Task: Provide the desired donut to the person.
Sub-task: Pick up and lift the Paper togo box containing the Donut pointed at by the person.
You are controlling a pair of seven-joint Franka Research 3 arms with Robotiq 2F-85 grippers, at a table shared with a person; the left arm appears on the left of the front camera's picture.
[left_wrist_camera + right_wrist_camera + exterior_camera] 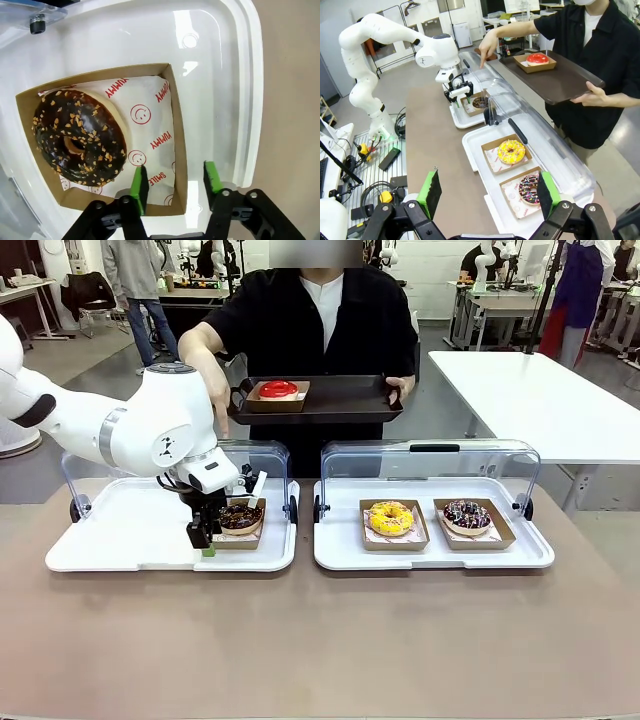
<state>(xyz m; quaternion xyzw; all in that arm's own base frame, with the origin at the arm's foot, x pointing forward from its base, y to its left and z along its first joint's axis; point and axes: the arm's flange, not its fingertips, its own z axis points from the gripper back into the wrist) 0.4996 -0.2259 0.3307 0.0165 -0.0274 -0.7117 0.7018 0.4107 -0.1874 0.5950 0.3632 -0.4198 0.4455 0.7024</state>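
Chocolate-glazed donut (77, 137), nut crumbs, in brown box (178, 145); left tool (175, 170) open astride box wall; right tool (487, 192) open, empty.

Brown donut (77, 137) — pale-flecked, yellow donut (390, 517), red donut (278, 389), black tray (330, 410)

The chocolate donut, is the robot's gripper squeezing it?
No, the left gripper is open astride the wall of the box, apart from the chocolate donut.

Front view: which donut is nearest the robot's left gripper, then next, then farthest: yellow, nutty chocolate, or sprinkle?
1. Nutty chocolate donut: right beside the left gripper, on the left tray.
2. Yellow donut: right tray, its left box.
3. Sprinkle donut: same tray, farthest to the right.
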